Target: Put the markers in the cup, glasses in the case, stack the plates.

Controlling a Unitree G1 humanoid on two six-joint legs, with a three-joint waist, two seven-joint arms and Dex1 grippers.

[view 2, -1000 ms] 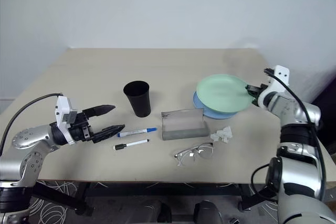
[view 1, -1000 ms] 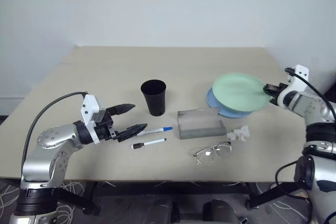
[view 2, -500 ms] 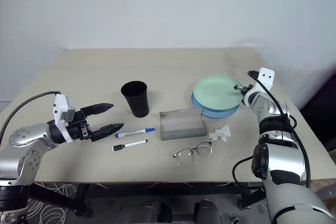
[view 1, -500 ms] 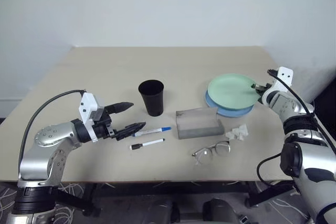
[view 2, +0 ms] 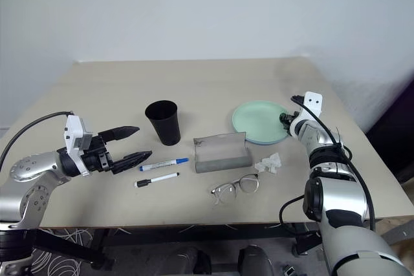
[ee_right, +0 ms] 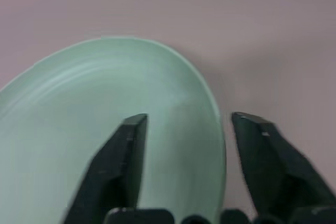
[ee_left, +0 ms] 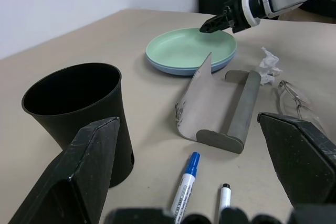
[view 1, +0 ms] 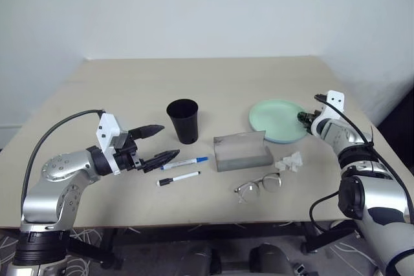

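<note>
On the beige counter, the tall black tapered plastic cup stands left of the grey box-shaped case with its hinged lid raised. The 2 slim white-barrelled markers lie side by side in front of the cup. The round mint green plastic plate rests on the light blue plastic plate, right of and behind the case. The thin silver wire-framed glasses lie in front of the case, the small white tissue wad just right of it.

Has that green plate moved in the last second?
Yes. The green plate was held tilted up above the blue plate; it has come down and now lies flat on it, with the right gripper open around its rim.
</note>
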